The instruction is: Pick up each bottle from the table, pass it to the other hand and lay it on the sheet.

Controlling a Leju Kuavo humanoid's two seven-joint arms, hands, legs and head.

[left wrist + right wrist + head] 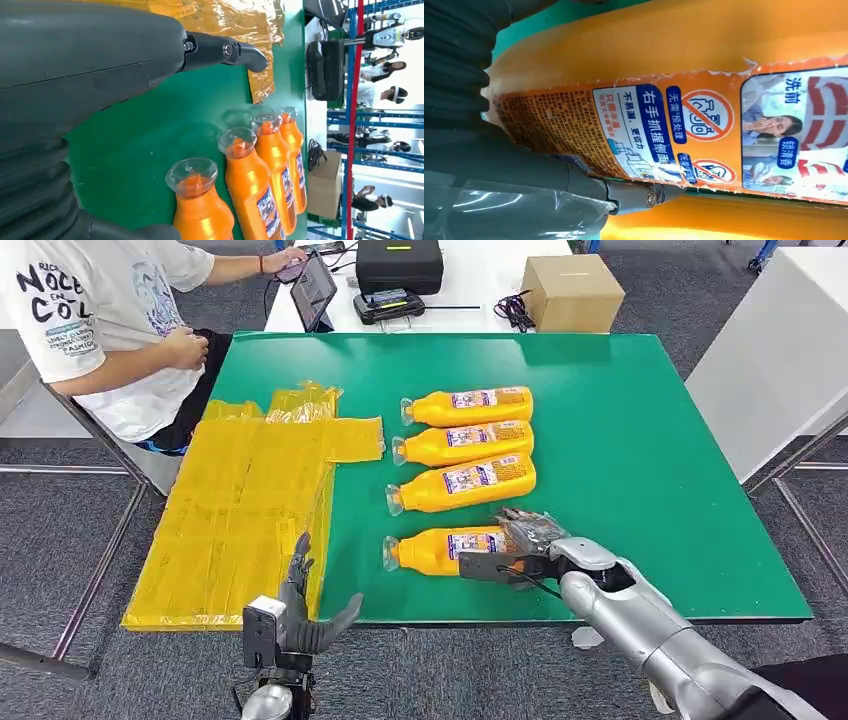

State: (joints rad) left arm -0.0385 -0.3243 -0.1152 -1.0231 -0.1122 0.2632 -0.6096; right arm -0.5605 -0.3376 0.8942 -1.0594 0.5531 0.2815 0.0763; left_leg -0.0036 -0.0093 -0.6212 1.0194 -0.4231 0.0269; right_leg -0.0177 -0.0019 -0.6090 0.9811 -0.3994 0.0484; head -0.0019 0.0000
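Upper left: person [110,330] seated at table edge. Left-centre: yellow sheet [240,520] flat on green table [640,440]. Lower left-centre: left hand [300,615] at the table's near edge, fingers spread, holding nothing. Centre: four orange bottles lying in a column, caps pointing left; nearest bottle [440,550] between right hand's open fingers at its base end, lower centre-right, still on the table. Top right of centre: cardboard box [572,292].

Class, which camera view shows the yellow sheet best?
The head view: the whole yellow sheet lies on the green table, left of the bottles. The left wrist view catches one crinkled edge; the right wrist view shows a bottle label instead.
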